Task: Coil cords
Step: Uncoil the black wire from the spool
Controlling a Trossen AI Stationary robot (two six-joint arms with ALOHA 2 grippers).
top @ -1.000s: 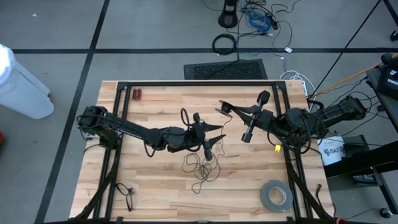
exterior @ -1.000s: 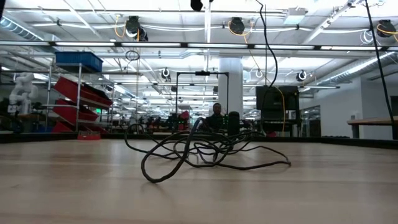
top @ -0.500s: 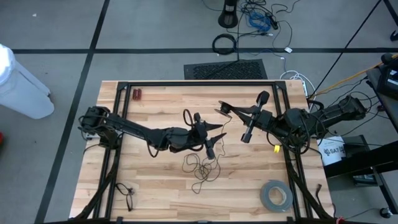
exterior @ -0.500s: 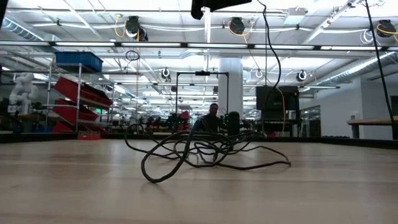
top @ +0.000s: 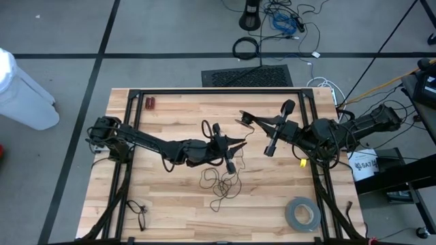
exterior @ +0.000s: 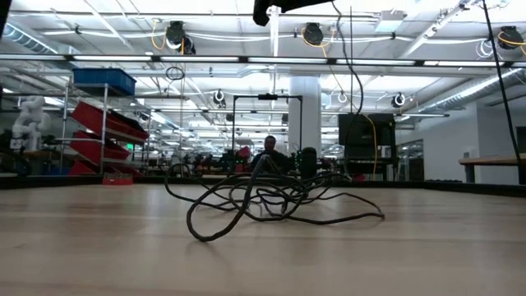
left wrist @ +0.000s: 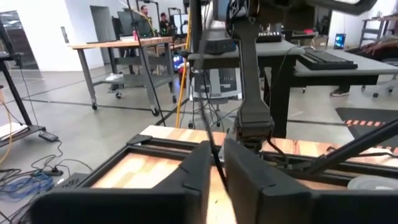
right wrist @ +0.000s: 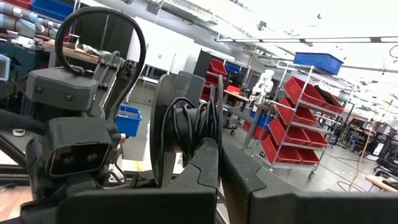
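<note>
**Cord handling**

- Quantity: one cord (top: 221, 184), two hands, one grey tape roll (top: 302, 213) at the near right corner of the tabletop (top: 177, 218).
- Location: the uncoiled part lies as loose, overlapping loops at mid tabletop, just in front of the left hand (top: 230, 158). The low view shows these loops (exterior: 271, 197) arching off the wood, with one strand rising out of frame. The wound part is a small bundle (right wrist: 186, 124) in the right hand (top: 245, 118).
- Left hand: still closing on a single strand that runs up between its fingers (left wrist: 198, 168).
- Right hand: closed on the bundle, raised near the tabletop centre.
- Handling, as judged: very light, thin and springy. It holds curl, so loops will likely snag on one another and slip through a loose grip.
- Hold point: take a single free strand close to the bundle, not a crossing of loops
</note>
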